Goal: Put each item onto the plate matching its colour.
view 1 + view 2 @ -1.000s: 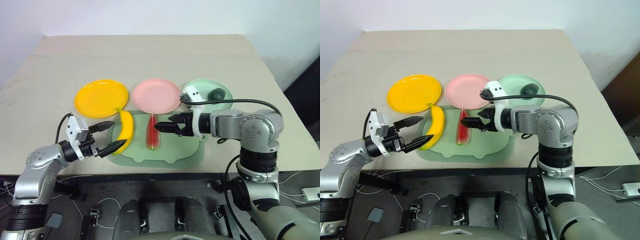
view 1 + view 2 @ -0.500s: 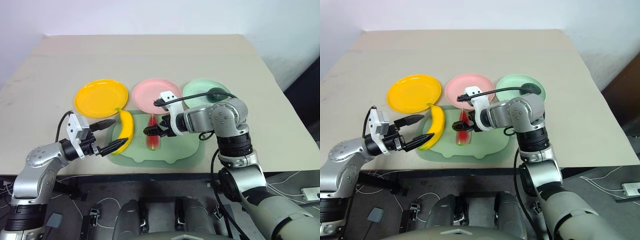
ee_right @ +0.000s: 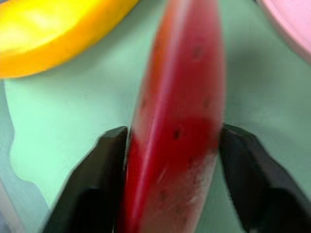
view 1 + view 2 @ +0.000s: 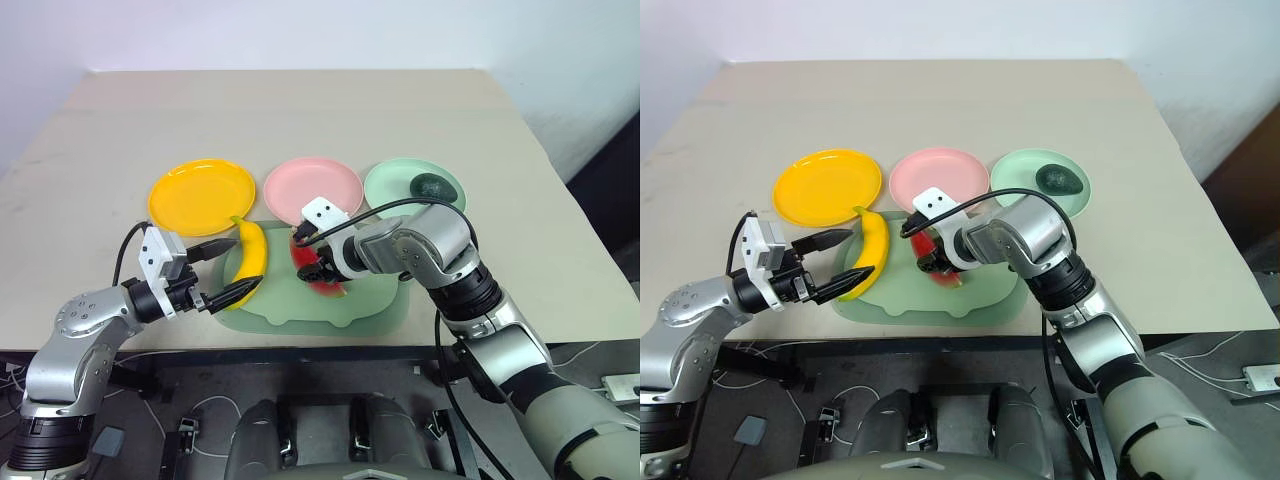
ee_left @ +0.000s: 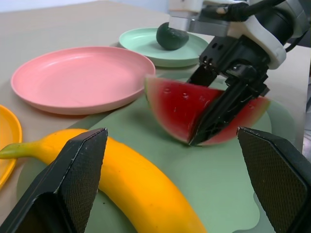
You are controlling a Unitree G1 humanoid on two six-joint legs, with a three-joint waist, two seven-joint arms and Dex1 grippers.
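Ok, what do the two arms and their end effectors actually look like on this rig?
Both arms are silver-grey metal with rounded joint housings and black wrist sections. Each end effector, left and right, has two black tapered fingers, a white boxy camera module at the wrist and a black cable looping back to the forearm.

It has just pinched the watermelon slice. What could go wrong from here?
The right end effector grips the watermelon wedge by its thin faces, so the wedge may twist or slip when lifted. The banana lies close beside it on the mat and could get nudged. The pink plate is shallow, so a careless drop might slide off.
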